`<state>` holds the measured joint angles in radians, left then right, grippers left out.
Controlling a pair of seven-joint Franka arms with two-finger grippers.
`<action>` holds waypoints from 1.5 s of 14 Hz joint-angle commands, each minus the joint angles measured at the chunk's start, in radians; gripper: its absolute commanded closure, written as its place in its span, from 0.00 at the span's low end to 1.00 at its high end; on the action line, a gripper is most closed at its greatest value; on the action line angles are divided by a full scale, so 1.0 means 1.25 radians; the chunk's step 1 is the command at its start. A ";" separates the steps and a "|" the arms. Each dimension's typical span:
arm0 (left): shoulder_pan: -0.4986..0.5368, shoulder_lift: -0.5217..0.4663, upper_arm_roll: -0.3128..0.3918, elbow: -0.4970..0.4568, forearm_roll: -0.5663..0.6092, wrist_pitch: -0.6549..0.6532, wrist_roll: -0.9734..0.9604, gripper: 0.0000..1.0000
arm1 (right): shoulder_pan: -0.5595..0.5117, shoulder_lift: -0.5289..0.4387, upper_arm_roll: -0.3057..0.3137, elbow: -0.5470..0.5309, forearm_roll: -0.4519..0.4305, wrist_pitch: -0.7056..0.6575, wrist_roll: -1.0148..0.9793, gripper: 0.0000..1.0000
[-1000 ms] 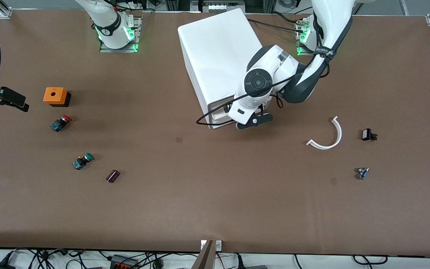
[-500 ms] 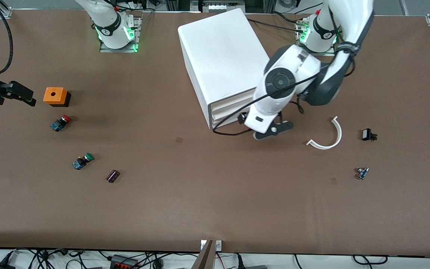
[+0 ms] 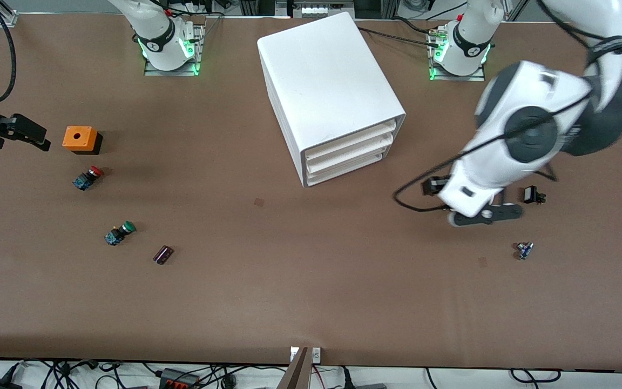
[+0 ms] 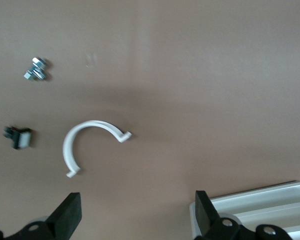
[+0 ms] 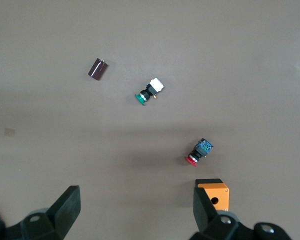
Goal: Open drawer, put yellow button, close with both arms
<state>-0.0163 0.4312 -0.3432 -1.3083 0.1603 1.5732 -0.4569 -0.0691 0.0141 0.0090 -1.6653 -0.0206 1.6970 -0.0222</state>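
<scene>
Starting at the right arm's end of the counter point(image 3: 300, 281), the right claw point(image 3: 30, 138) hangs over the edge of the brown surface with its fingers spread wide and nothing between them. Just beside it sits an orange box point(image 3: 80, 139). Nearer the front camera lie a red-capped switch point(image 3: 88, 178), then a green-capped switch point(image 3: 120, 233) and a small dark cylinder point(image 3: 163, 254).

At mid-counter stands the white cabinet point(image 3: 322, 75) with its 3 drawers. The drawer point(image 3: 350, 141), the top one, sits flush with the 2 below it, so it is shut.

Toward the left arm's end, the left claw point(image 3: 485, 215) hovers over the counter, also wide and empty. Its wrist view shows a white curved clip point(image 4: 72, 145) on the surface just under it. A small black part point(image 3: 532, 195) and a bolt point(image 3: 524, 250) lie close by.

The yellow button is nowhere to be seen on the counter or in either claw. With all 3 drawers shut, it is most likely inside the top one, though that cannot be confirmed. On that reading the opening, placing and closing are done, and nothing is left but for both arms to park.
</scene>
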 commanded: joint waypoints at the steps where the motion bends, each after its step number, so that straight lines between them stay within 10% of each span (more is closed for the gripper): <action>1: 0.034 -0.069 -0.004 -0.032 -0.021 -0.023 0.086 0.00 | -0.006 -0.016 0.005 -0.010 -0.007 -0.010 -0.007 0.00; 7: -0.005 -0.300 0.220 -0.256 -0.113 0.046 0.365 0.00 | -0.005 -0.025 0.005 -0.010 -0.007 -0.035 -0.004 0.00; 21: 0.006 -0.372 0.259 -0.312 -0.111 0.078 0.384 0.00 | -0.007 -0.024 0.005 -0.015 -0.003 -0.035 -0.004 0.00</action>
<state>-0.0072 -0.0189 -0.0165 -1.6967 0.0339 1.6817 0.0034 -0.0687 0.0032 0.0109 -1.6657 -0.0215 1.6587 -0.0222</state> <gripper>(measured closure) 0.000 0.000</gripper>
